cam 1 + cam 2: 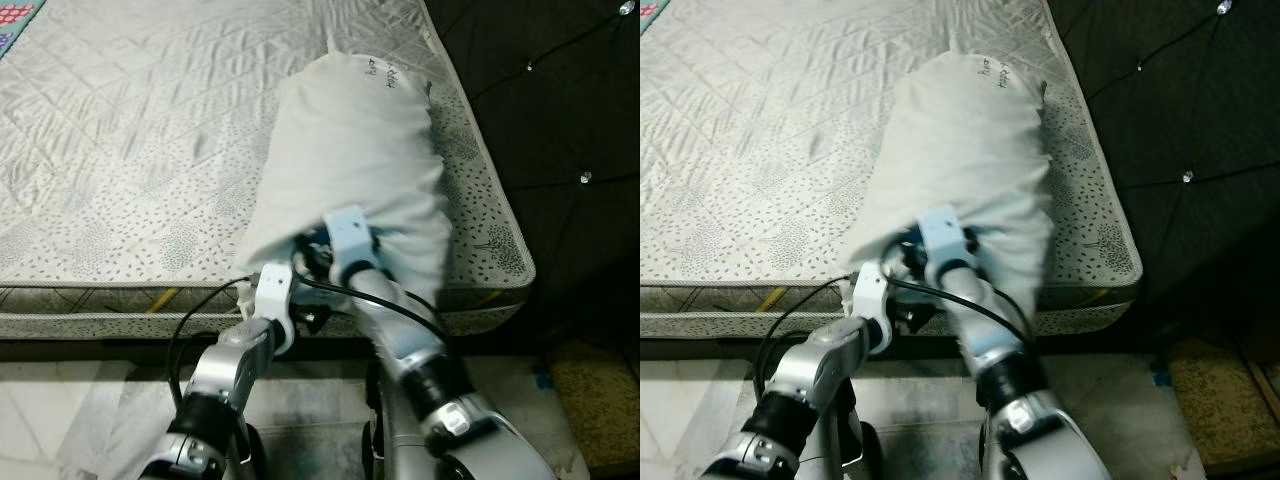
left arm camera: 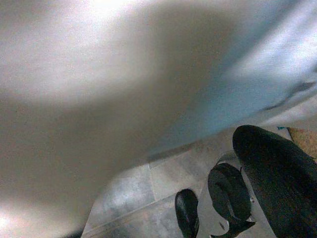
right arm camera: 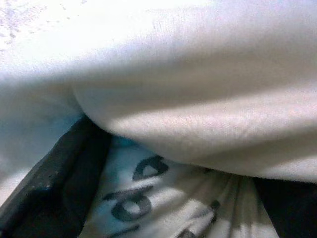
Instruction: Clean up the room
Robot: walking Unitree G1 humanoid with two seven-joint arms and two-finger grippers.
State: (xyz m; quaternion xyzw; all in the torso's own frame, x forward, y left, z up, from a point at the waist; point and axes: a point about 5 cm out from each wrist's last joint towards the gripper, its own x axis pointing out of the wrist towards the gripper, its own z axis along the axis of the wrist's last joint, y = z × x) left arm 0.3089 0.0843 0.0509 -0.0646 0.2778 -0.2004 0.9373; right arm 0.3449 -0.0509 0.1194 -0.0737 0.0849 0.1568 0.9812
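Observation:
A white pillow point(image 1: 350, 150) with handwriting at its far end lies lengthwise on the near right corner of the bare quilted mattress point(image 1: 130, 130). Its near end hangs over the mattress edge. Both silver arms reach up under that end, and my left gripper's black fingers show below the cloth in the eye views. My left wrist point(image 1: 274, 292) sits just below the pillow's lower left corner, and its view has white fabric point(image 2: 124, 74) pressed close. My right gripper point(image 3: 168, 198) has bunched printed pillow cloth point(image 3: 143, 198) held between its black fingers point(image 3: 49, 188).
A dark tufted surface point(image 1: 560, 100) with shiny studs borders the mattress on the right. Pale tiled floor point(image 1: 60, 400) lies below the mattress edge, with a brown mat point(image 1: 595, 400) at the right. A black cable point(image 1: 190, 320) loops beside my left arm.

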